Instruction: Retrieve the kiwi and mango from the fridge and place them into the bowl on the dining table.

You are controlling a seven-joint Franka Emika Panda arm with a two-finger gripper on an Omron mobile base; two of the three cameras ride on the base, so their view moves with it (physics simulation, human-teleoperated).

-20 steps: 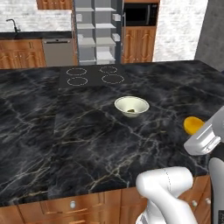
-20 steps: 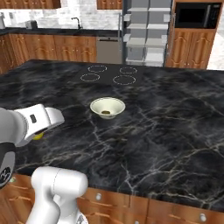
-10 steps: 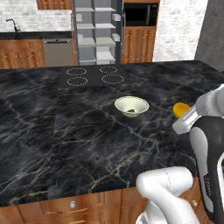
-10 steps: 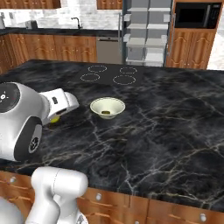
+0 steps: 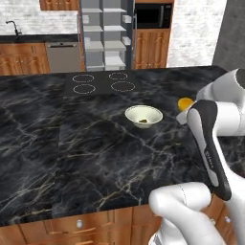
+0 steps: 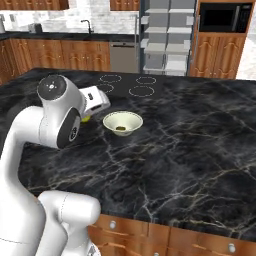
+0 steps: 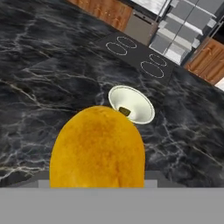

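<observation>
- We see the mango [image 7: 97, 148] large and close in the hand view, a smooth yellow-orange oval seated right at the gripper [image 7: 97, 181], whose jaws are clasped around it, though the fingertips themselves are hidden behind the fruit.
- In the left base view the mango [image 5: 184, 103] shows as a small orange spot at the end of the white arm, above the dining table [image 5: 72, 143].
- The bowl [image 5: 143, 116] stands on the black gold-veined marble, near the mango and apart from it; in the right base view the bowl [image 6: 122, 122] sits just beside the white hand.
- Inside the bowl we see a small dark item that we take for the kiwi [image 7: 124, 111]; it is too small to be sure.
- The cooktop [image 5: 103, 83] with four rings lies beyond the bowl.
- The fridge [image 6: 167, 37] stands open at the back, its pale grey shelves showing.
- We find no writing, brand or label that can be read.
</observation>
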